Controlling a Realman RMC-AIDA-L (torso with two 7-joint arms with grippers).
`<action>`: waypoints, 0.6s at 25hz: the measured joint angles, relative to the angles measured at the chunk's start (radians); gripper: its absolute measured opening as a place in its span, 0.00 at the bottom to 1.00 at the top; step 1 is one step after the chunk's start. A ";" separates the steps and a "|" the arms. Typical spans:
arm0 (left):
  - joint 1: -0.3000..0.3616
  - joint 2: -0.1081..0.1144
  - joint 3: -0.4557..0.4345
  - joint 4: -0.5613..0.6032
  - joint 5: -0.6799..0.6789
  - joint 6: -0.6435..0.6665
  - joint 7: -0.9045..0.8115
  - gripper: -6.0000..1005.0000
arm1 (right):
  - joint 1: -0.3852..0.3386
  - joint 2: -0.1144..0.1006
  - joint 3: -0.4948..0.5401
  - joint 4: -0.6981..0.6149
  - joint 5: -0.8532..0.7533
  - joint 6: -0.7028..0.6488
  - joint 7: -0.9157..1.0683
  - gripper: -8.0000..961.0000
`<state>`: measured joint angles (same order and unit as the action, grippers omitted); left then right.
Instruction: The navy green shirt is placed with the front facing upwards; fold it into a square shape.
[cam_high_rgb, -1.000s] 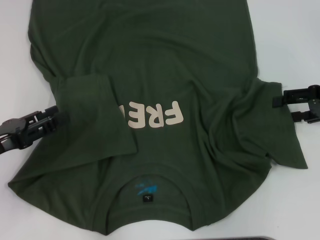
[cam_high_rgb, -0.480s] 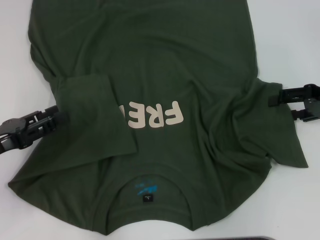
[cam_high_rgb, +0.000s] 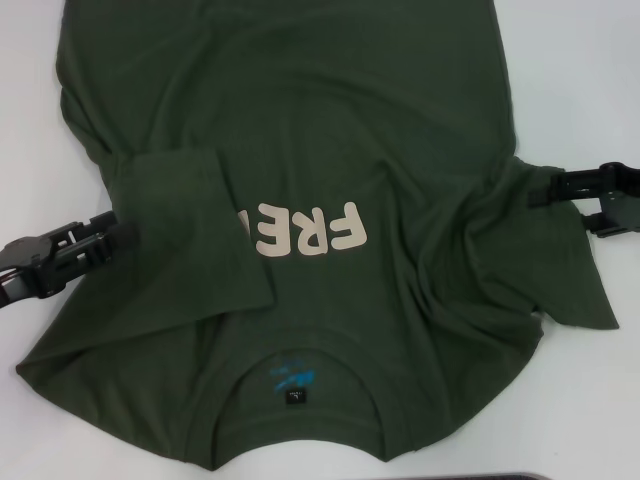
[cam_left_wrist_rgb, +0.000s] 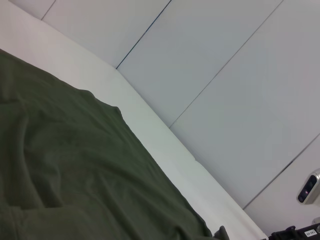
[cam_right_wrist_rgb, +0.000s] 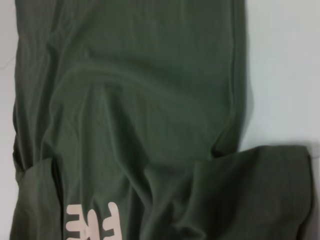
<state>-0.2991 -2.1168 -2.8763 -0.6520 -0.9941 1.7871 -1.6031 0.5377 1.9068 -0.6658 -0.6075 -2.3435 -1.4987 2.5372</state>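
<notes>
Across the middle of the head view, the navy green shirt (cam_high_rgb: 330, 130) lies front up on the white bench (cam_high_rgb: 585, 80), its collar (cam_high_rgb: 300, 360) toward the bottom of the frame and its body running off the top edge. You see the cream lettering (cam_high_rgb: 300, 230) at centre, partly covered where the sleeve on the left (cam_high_rgb: 195, 235) has been folded in over the chest. The sleeve on the right (cam_high_rgb: 560, 270) is still spread outward, creased and bunched where it meets the body.

At the right edge of the frame, the right gripper (cam_high_rgb: 548, 190) reaches in over that sleeve's upper edge, tips touching the cloth; its fingers are spread. At the left edge, the left gripper (cam_high_rgb: 100, 240) rests at the shirt's side beside the folded sleeve; its fingers are partly open.

Bare bench shows along the left side, the whole right side and the lower right corner of the frame, giving you open room outside both shirt edges. A dark strip (cam_high_rgb: 500, 477) sits at the bottom edge, just below the collar.

In the left wrist view, the shirt's edge (cam_left_wrist_rgb: 150, 160) runs along the pale bench toward a panelled wall (cam_left_wrist_rgb: 225, 75). The right wrist view shows the shirt's body, the spread sleeve (cam_right_wrist_rgb: 250, 195) and bare bench beside it.
</notes>
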 joint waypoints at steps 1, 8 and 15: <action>0.000 0.000 0.000 0.000 0.000 0.000 0.000 0.55 | 0.001 0.002 0.001 0.000 0.000 0.000 -0.002 0.79; 0.000 0.000 0.000 0.000 -0.011 0.001 0.000 0.55 | 0.015 0.006 -0.025 0.018 -0.005 0.004 0.004 0.78; -0.001 0.001 0.000 0.000 -0.013 0.009 -0.001 0.55 | 0.025 0.000 -0.042 0.037 -0.007 0.008 0.005 0.73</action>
<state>-0.3003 -2.1154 -2.8762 -0.6520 -1.0071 1.7962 -1.6044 0.5624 1.9069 -0.7082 -0.5709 -2.3500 -1.4903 2.5423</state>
